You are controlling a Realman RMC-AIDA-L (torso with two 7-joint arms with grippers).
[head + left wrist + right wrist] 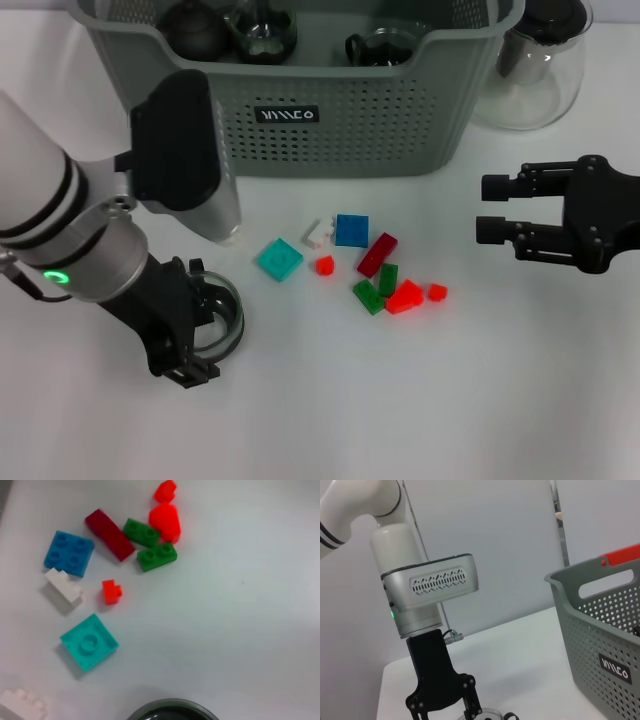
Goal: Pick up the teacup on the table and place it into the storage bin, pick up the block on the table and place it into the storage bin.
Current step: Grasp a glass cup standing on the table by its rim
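Teacup (pixel 215 315) sits on the bench directly beneath my left hand (pixel 195 335), whose fingers straddle its rim, not yet closed; storage bin (pixel 330 120) lies beyond. My right hand (pixel 495 225) hovers apart, narrowly parted, empty.

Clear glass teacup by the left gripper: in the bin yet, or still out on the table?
Out. The clear glass teacup stands on the white table, at the left gripper, in front of the grey-green perforated storage bin.

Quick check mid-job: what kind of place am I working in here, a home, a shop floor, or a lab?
Most likely a lab or test bench: a bare white table, plain pale walls in the right wrist view, and staged props only, loose toy bricks before a grey storage bin.
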